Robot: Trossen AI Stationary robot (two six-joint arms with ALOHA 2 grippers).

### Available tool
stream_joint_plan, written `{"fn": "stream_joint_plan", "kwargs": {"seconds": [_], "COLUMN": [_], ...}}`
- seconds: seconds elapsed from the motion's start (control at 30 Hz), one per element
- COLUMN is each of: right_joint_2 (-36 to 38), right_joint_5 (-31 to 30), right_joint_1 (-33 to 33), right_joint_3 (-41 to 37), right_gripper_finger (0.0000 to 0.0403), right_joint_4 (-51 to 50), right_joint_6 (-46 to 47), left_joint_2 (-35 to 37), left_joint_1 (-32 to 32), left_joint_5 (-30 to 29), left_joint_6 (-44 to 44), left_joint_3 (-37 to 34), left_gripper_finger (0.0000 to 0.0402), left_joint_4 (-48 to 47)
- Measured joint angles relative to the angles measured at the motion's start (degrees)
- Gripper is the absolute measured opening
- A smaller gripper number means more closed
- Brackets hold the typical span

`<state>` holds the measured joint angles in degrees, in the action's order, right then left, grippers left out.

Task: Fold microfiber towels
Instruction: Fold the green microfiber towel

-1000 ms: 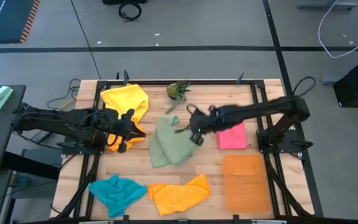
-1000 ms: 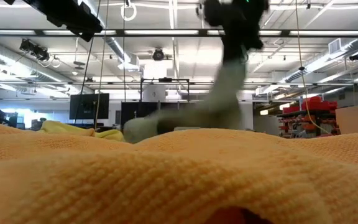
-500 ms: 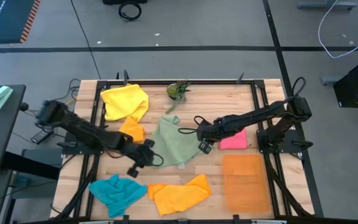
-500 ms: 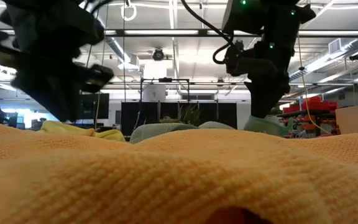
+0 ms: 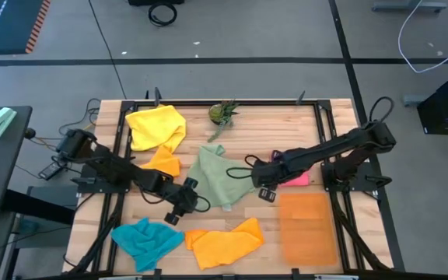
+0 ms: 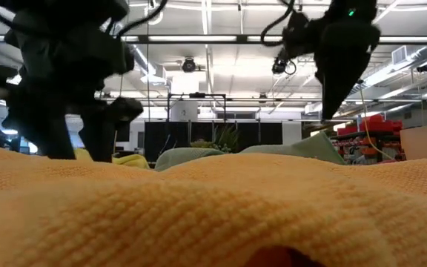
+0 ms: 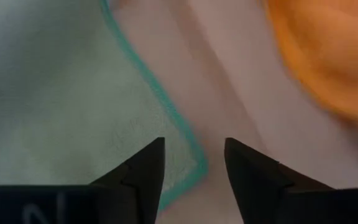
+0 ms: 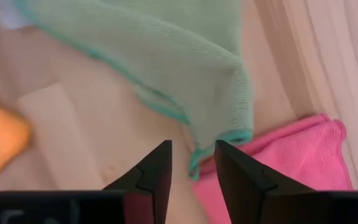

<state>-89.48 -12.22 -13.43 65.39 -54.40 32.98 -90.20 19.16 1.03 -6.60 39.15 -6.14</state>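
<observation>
The pale green towel [image 5: 218,177] lies spread at the middle of the counter [image 5: 232,132]. The left pincer [image 5: 180,208] hangs at its near-left corner and the right pincer [image 5: 264,190] at its right edge beside the pink towel [image 5: 295,178]. Both have fingers parted, holding nothing.

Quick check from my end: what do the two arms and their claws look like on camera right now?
Both are black, jointed arms with loose black cables looping alongside. The left claw and right claw each end in two matte black, wedge-shaped fingers. A small green light glows on the right arm in the low view.
</observation>
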Motion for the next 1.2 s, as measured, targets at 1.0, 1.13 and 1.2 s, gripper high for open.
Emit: {"fn": "stream_joint_plan", "kwargs": {"seconds": [1.0, 1.13, 1.2], "right_joint_2": [-8.0, -3.1, -0.5], "right_joint_5": [-4.7, -4.7, -4.7], "right_joint_1": [-8.2, -8.0, -7.1], "right_joint_3": [-0.4, -1.9, -4.5], "right_gripper_finger": [0.0131, 0.0125, 0.0121], "right_joint_4": [-2.8, -1.4, 0.3], "right_joint_6": [-2.5, 3.5, 5.0], "left_joint_2": [-3.7, -3.8, -3.8], "left_joint_1": [-1.1, -1.1, -1.1], "left_joint_5": [0.1, 0.1, 0.1], "left_joint_6": [6.0, 6.0, 6.0], "left_joint_3": [0.0, 0.0, 0.0], "left_gripper_finger": [0.0010, 0.0014, 0.0023], "left_joint_4": [0.5, 0.5, 0.5]}}
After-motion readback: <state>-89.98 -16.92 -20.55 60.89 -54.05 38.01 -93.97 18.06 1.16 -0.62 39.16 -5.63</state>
